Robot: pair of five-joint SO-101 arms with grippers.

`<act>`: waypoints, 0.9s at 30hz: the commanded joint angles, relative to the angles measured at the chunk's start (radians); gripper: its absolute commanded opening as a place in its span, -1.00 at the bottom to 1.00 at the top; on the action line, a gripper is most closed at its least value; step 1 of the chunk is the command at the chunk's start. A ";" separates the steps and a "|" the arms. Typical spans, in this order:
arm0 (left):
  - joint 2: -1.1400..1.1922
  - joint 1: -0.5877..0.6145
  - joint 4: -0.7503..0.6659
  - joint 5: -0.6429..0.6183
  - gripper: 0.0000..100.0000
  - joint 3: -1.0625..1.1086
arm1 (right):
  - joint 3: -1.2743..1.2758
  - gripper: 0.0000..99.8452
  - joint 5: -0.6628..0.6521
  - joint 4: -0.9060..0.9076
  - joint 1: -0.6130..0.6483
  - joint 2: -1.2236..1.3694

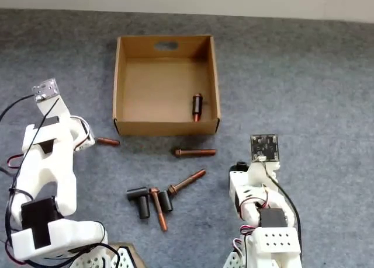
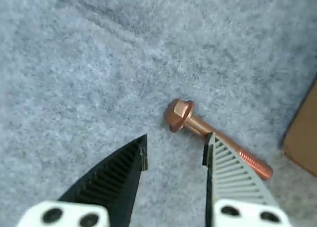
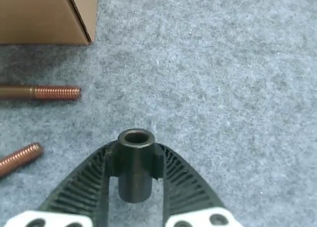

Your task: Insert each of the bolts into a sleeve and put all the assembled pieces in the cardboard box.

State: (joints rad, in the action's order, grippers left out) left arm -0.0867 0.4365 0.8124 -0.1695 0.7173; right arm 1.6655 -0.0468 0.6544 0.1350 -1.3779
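My left gripper (image 2: 174, 150) is open just above the carpet, with a copper bolt (image 2: 198, 125) lying across the tip of one finger (image 2: 223, 162). In the high view that bolt (image 1: 108, 142) lies just left of the cardboard box (image 1: 117, 87), beside the left gripper (image 1: 87, 141). My right gripper (image 3: 134, 153) is shut on an upright black sleeve (image 3: 134, 160), hole facing up, low over the carpet (image 1: 239, 166). Inside the box lies one bolt pushed into a sleeve (image 1: 197, 107). Loose bolts (image 1: 194, 153) (image 1: 187, 181) (image 1: 158, 208) and black sleeves (image 1: 140, 199) (image 1: 165, 201) lie in front of the box.
The box's front wall (image 1: 166, 128) stands between both arms and its interior. Two bolt tips (image 3: 54, 92) (image 3: 22, 157) and a box corner (image 3: 74, 19) lie beyond the right gripper. Bare grey carpet (image 1: 304, 93) stretches to the right of the box.
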 commanded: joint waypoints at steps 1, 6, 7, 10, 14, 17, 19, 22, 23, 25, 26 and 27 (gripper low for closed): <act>0.004 -0.053 -0.012 -0.009 -0.61 -0.030 | -0.005 -0.99 0.002 -0.019 -0.012 -0.012; 0.004 -0.113 -0.011 -0.068 -0.61 -0.030 | -0.008 -0.99 0.002 -0.019 -0.012 -0.012; 0.004 -0.114 -0.011 -0.086 -0.61 -0.030 | -0.008 -0.99 0.002 -0.019 -0.012 -0.012; 0.004 -0.116 -0.012 -0.117 -0.61 -0.030 | -0.010 -0.99 0.002 -0.019 -0.008 -0.012; 0.004 -0.116 -0.012 -0.117 -0.61 -0.030 | -0.012 -0.99 0.002 -0.019 -0.007 -0.012; -0.002 -0.116 -0.009 -0.117 -0.61 -0.030 | -0.012 -0.99 0.002 -0.019 -0.007 -0.012; -0.007 -0.116 -0.009 -0.117 -0.61 -0.030 | -0.012 -0.99 0.002 -0.019 -0.007 -0.012; -0.007 -0.116 -0.005 -0.117 -0.61 -0.070 | -0.012 -0.99 0.002 -0.019 -0.007 -0.012; -0.007 -0.114 0.011 -0.117 -0.61 -0.087 | -0.012 -0.99 0.002 -0.019 -0.007 -0.012; -0.007 -0.116 0.058 -0.117 -0.61 -0.128 | -0.012 -0.99 0.002 -0.021 -0.007 -0.012; -0.005 -0.116 0.084 -0.118 -0.61 -0.151 | -0.012 -0.99 0.002 -0.021 -0.007 -0.012; -0.005 -0.117 0.110 -0.130 -0.61 -0.168 | -0.012 -0.99 0.002 -0.021 -0.007 -0.012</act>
State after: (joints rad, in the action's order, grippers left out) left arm -0.0821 0.3429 0.8569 -0.2754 0.6283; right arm 1.6655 -0.0468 0.6529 0.1350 -1.3779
